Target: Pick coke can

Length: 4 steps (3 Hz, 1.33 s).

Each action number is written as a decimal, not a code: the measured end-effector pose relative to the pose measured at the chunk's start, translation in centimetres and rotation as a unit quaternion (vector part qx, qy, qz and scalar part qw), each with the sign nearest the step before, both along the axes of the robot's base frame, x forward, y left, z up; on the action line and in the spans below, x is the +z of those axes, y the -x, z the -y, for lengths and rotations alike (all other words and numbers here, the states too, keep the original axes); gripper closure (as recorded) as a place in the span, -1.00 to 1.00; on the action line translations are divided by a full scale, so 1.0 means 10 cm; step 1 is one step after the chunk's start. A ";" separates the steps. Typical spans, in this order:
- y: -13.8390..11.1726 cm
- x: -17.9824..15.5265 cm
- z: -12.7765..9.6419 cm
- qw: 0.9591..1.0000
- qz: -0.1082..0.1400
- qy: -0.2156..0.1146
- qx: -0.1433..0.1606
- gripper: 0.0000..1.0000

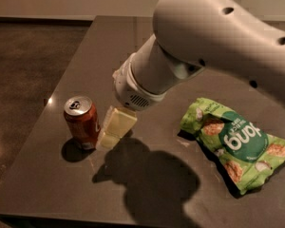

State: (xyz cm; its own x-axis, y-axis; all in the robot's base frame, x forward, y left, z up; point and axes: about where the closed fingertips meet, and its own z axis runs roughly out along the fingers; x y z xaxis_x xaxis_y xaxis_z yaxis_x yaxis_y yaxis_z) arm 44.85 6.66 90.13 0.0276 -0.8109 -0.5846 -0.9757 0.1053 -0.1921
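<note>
The coke can (81, 121) stands upright on the dark table (114, 46) at the left, red-orange with a silver top and pull tab. My gripper (111, 129) hangs from the large white arm (204, 42) and sits just right of the can, its pale yellow tip close to the can's side, low over the table. The wrist hides the upper part of the gripper.
A green snack bag (235, 144) lies flat on the table to the right. The table's left edge runs close behind the can, with dark floor (23, 70) beyond. The arm's shadow falls on the table in front.
</note>
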 end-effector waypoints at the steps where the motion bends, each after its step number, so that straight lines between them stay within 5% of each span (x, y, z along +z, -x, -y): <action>1: -0.01 -0.03 -0.14 1.000 -0.010 -0.016 -0.011 -1.00; 3: 0.17 -0.08 -0.38 0.999 -0.031 -0.030 -0.001 -1.00; 4: 0.24 -0.06 -0.49 0.998 -0.038 -0.040 0.008 -0.80</action>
State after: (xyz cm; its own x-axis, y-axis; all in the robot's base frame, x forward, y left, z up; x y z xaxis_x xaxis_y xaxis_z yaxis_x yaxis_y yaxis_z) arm 42.40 11.52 89.55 -0.0067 -0.7618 -0.6478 -0.9886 0.1023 -0.1100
